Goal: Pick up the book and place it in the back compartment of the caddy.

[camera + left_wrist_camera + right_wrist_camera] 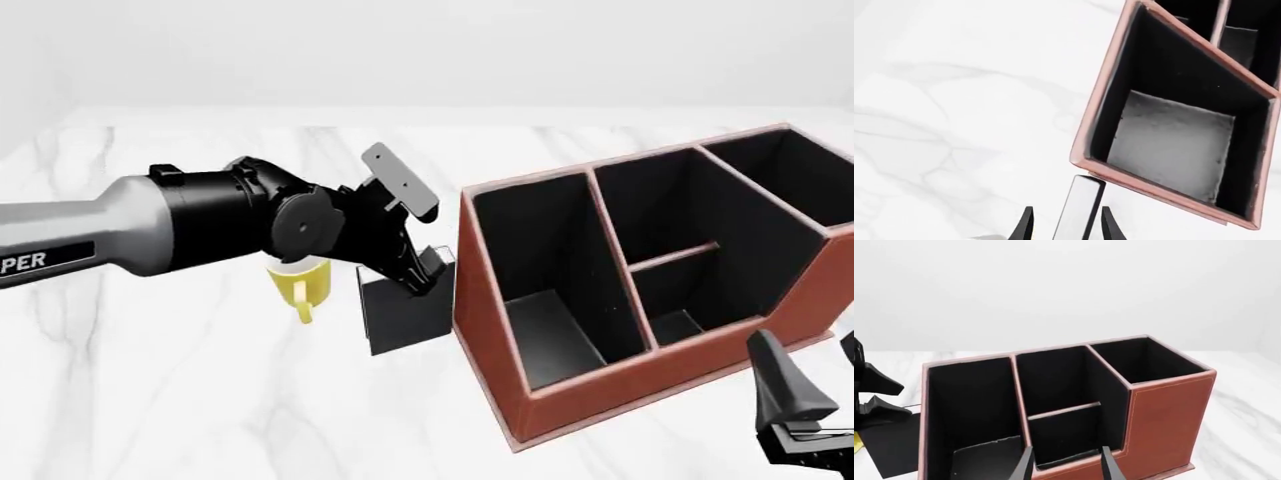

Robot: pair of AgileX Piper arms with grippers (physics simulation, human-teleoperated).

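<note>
Not yet holding small thin black book [400, 315], left gripper [1065, 222] fingers open around its top edge, beside big reddish-brown caddy box [501, 330], above white marble desk [160, 400]. Book looks light, stiff, smooth, maybe slippery. Right gripper [1066, 462] fingers apart, empty.

The book [400, 315] is seen standing upright on the white marble surface [160, 400], not yet held by the left pincer [424, 272], whose fingers are open around the book's top edge. The book is positioned just beside the outer left wall of the reddish-brown caddy [497, 330], outside every compartment. A yellow mug [299, 283] is partly hidden behind the left arm, just left of the book. The back compartment [674, 325], in the caddy's middle strip, is shown dark inside. The right pincer [814, 395] is glimpsed at the surface's near right corner, cropped by the frame edge.
</note>
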